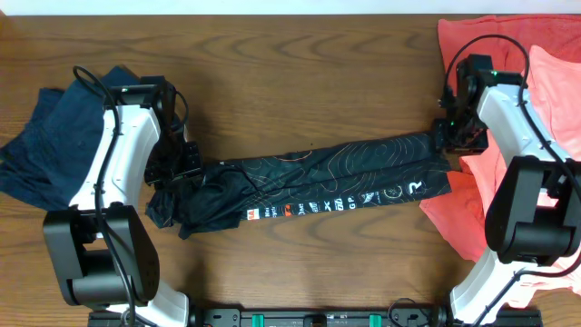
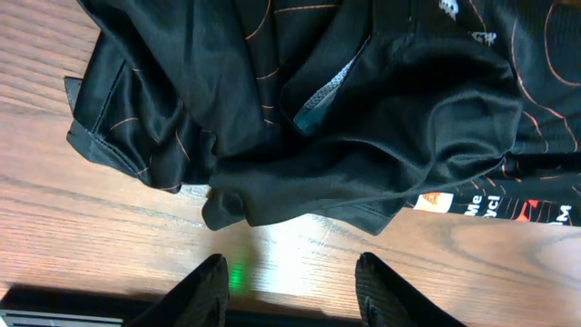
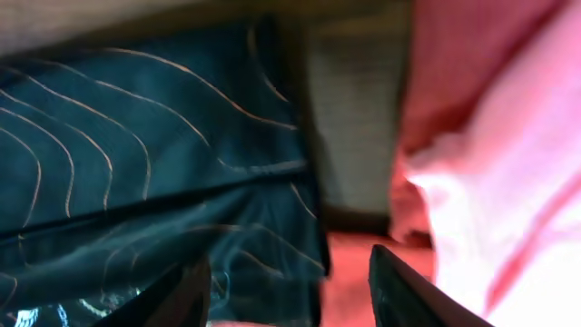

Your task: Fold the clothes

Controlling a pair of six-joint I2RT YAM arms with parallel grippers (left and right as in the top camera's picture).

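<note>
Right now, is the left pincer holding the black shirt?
No, the left pincer is open over the bare table, and the black shirt lies just beyond it.

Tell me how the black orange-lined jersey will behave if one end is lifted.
Probably floppy: the black sports jersey with thin orange contour lines lies in soft bunched folds, so a lifted end would likely droop. Its sheen suggests slick fabric that may slide on the wooden table when pushed.

Navy garment (image 1: pixel 45 136) partly hidden under left arm (image 1: pixel 118 154), coral shirts (image 1: pixel 454 36) cut by right edge, jersey (image 1: pixel 318 177) logos too small to read, right wrist view blurred.
</note>
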